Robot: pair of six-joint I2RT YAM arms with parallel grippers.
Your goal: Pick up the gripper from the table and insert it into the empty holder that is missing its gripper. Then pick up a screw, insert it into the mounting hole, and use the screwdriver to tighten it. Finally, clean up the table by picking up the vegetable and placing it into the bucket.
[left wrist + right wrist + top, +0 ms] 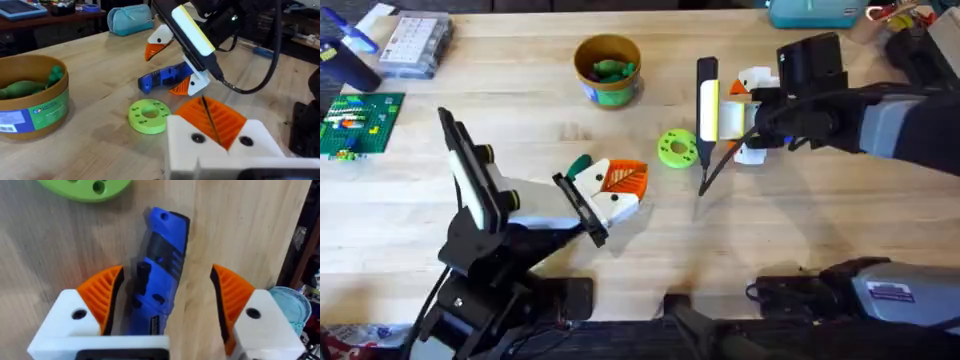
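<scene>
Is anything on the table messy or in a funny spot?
Not really. The blue screwdriver lies flat on the table between the right gripper's open fingers, not yet gripped. A green vegetable still lies on the table by the left gripper. The lime-green disc lies flat nearby. Nothing is spilled.

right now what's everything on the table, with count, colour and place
bucket: 1, tan with green and blue label, far centre, green vegetable inside
vegetable: 1, green, on the table by the left gripper
disc: 1, lime green with holes, centre, flat on the table
screwdriver: 1, blue, lying on the table between the right fingers
brick plate: 1, green with small bricks, far left
parts box: 1, clear, far left corner
pouch: 1, teal, far right edge
left gripper: 1, white with orange pads, near centre, shut and empty
right gripper: 1, white with orange pads, right of the disc, open around the screwdriver
</scene>
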